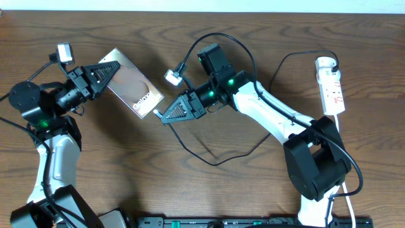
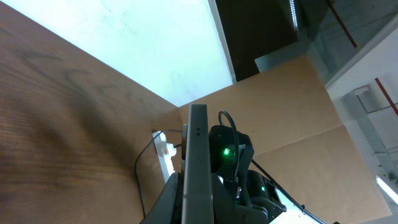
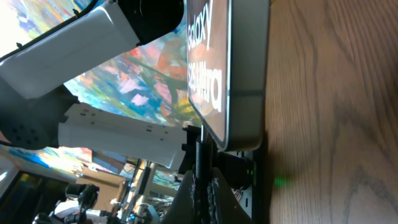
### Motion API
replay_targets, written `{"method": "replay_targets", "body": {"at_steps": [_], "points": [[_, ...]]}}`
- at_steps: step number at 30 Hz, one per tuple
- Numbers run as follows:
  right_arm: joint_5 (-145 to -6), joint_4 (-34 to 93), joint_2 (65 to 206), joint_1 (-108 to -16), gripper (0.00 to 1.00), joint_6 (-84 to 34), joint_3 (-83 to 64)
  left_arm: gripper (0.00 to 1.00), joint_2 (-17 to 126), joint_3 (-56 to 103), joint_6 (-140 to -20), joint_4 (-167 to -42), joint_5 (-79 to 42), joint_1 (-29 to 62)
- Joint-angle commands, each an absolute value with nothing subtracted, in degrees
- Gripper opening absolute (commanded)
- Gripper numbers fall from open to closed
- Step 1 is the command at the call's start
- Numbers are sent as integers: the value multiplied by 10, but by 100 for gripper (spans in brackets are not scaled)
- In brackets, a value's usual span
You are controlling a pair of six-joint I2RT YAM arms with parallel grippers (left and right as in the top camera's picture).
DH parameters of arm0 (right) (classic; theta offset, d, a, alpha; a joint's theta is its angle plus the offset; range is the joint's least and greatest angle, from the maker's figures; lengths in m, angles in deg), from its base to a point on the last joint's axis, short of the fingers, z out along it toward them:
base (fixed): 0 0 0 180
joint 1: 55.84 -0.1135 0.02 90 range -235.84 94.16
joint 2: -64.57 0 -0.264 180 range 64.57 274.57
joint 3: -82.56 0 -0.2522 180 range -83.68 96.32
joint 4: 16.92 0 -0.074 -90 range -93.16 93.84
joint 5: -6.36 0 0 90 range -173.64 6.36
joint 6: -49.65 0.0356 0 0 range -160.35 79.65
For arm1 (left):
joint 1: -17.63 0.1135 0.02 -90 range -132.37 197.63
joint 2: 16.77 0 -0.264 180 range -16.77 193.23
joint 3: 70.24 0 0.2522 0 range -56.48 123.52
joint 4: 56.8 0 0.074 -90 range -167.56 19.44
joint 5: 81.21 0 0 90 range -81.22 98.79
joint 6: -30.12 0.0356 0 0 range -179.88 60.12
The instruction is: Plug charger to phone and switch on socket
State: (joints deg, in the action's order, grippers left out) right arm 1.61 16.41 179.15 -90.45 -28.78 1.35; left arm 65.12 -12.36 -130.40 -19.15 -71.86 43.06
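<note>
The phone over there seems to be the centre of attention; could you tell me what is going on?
The left fingers grip the phone by one end. The right fingers pinch the charger near its tip and hold it at the phone's opposite end. Whether the plug is seated cannot be told. The socket lies at the far right, with neither hand near it.

Brown phone [image 1: 134, 85] between left hand [image 1: 114, 66] and right hand [image 1: 162, 116], charger [image 1: 212, 163] in the latter, socket [image 1: 331, 85] well apart.
</note>
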Motion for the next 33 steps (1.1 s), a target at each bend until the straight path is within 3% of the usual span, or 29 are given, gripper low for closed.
{"method": "replay_targets", "body": {"at_steps": [1,33], "points": [[25,158,1793,-900,1,-281,12,7,646,-112,-1311,-185,-718,429],[24,158,1793,-889,1,-279,12,7,646,-112,-1311,-179,-705,409]]}}
